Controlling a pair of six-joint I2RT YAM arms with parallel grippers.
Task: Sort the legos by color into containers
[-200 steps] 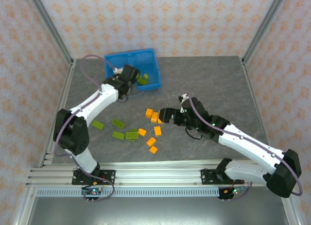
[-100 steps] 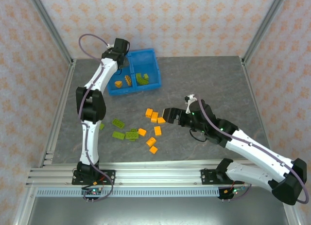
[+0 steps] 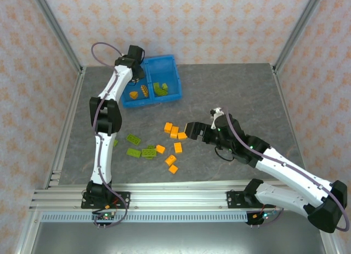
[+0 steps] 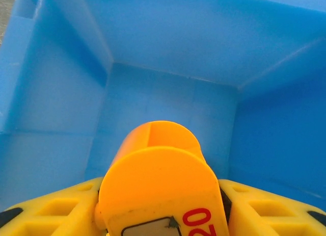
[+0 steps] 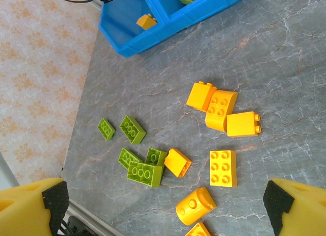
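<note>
risks, largest thing first: the bin (image 3: 164,99) looks to sit loose on the table (image 3: 236,89), and the left gripper (image 4: 163,211) hangs low in its left compartment (image 4: 168,57), so a careless lift-out could catch a wall and shift the bin. an orange brick (image 4: 158,159) sits between that gripper's fingers. we cannot tell whether the jaws clamp it or have let go, and if it clings to a pad it could be carried out with the gripper. the right gripper (image 5: 166,201), jaws spread wide and empty, hovers on the near side of the bin over the loose bricks. three orange ones there touch, so closing could take two or scatter them. counts: two arms, one bin with two compartments. near of the bin lie seven loose orange bricks (image 5: 222,168) and five green bricks (image 5: 132,129). the left compartment holds two resting orange bricks (image 3: 133,94). the right compartment (image 3: 173,81) holds at least two green ones (image 3: 160,88), too bunched to count.
</note>
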